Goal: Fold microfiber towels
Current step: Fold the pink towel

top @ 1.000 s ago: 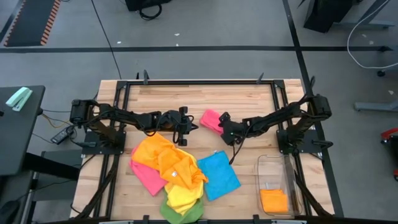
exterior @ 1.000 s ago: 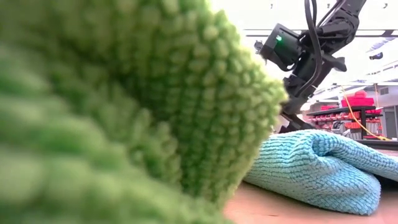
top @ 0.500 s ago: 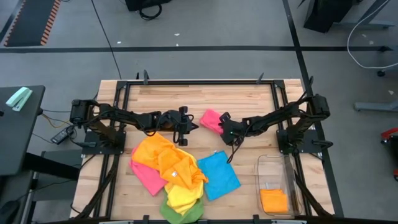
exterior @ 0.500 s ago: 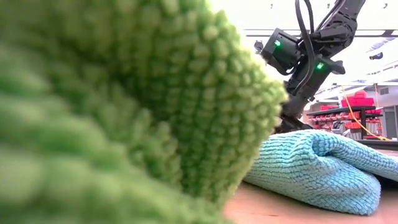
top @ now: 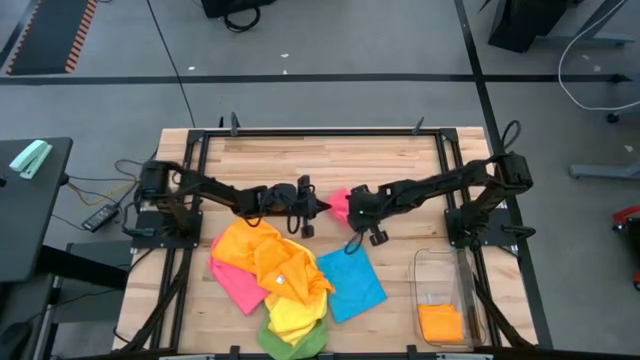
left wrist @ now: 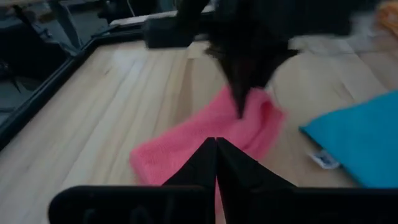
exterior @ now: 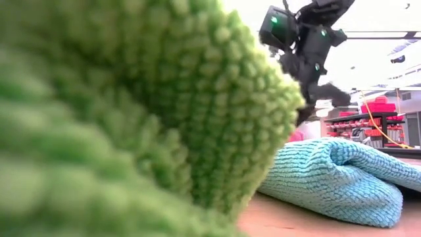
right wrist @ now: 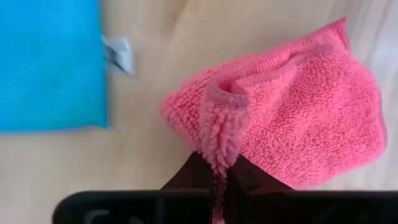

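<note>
Fingers of my right gripper (right wrist: 219, 177) pinch a fold of the pink towel (right wrist: 292, 118) mid-table; my left gripper (left wrist: 216, 163) sits closed beside it. Thin pinch could slip, dropping the fold.

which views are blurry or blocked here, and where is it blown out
Low view: a green towel right at the lens fills most of the frame, soft and out of focus; the background behind the arms is blown out white. Left wrist view: motion-blurred, the pink towel smeared. Right wrist view: fairly sharp on the pink pile. High view: evenly lit, clear.
</note>
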{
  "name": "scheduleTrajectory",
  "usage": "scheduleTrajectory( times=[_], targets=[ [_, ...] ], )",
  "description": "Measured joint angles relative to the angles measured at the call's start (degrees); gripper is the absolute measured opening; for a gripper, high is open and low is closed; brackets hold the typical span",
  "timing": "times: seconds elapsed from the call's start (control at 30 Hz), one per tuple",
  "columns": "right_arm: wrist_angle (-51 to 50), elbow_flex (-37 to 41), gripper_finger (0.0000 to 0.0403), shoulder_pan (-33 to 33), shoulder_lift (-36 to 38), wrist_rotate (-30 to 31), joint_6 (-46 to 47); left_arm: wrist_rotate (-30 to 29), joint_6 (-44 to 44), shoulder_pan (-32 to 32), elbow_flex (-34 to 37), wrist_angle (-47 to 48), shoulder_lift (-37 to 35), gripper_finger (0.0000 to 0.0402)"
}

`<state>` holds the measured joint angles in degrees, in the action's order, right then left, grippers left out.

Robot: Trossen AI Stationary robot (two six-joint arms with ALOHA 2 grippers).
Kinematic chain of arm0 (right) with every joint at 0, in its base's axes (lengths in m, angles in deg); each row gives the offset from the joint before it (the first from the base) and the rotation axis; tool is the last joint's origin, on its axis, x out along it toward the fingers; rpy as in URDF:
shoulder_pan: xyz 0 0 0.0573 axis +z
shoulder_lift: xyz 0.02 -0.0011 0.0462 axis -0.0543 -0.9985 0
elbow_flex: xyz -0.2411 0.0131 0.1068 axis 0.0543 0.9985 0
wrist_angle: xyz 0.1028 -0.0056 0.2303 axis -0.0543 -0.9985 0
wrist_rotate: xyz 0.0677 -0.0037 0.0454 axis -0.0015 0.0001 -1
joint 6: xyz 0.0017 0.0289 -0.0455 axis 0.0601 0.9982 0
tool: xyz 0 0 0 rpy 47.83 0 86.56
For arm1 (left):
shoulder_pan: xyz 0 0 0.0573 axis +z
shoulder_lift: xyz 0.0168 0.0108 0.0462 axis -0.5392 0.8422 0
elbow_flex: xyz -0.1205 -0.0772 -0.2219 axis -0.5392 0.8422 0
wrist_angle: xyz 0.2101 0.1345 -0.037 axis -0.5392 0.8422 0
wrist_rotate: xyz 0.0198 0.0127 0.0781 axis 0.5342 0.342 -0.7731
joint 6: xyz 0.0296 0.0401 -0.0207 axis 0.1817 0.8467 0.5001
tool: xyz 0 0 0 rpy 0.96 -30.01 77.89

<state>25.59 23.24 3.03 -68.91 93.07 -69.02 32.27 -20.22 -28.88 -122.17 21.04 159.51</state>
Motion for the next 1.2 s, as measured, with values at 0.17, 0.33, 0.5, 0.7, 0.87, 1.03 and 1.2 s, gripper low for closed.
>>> scheduleTrajectory(
  times=[0.17,0.33,0.5,0.7,0.87,1.03,1.2],
  targets=[
    [-3.2,-3.9,0.0008,0.0,0.0,-4.6,9.4,0.0,-4.1,0.0,0.0,-8.1,5.4,0.0016],
    [-3.2,-5.0,0.0007,-0.5,0.1,-7.6,14.5,0.0,-6.1,-0.3,-0.2,-12.7,10.2,0.0009],
    [-2.1,-5.0,0.0007,-1.8,-0.4,-10.9,16.8,2.5,-6.4,-1.9,-2.3,-11.3,12.7,0.0019],
    [-0.5,-5.0,0.0006,-1.6,-4.2,-16.6,17.0,3.6,-3.0,-4.1,-5.5,-2.3,13.1,0.0014],
    [1.7,-5.5,0.0006,-1.7,-8.3,-22.0,19.2,3.6,-1.0,-5.7,-5.7,2.5,13.1,0.0008],
    [-3.0,-10.0,0.0006,-2.2,-8.9,-22.0,19.3,3.4,-0.4,-6.0,-5.6,3.7,13.1,0.0023],
    [-3.1,-13.0,0.0012,-4.0,-8.9,-21.7,16.1,3.4,-0.4,-5.4,-5.6,4.9,13.1,0.0016]
  ],
)
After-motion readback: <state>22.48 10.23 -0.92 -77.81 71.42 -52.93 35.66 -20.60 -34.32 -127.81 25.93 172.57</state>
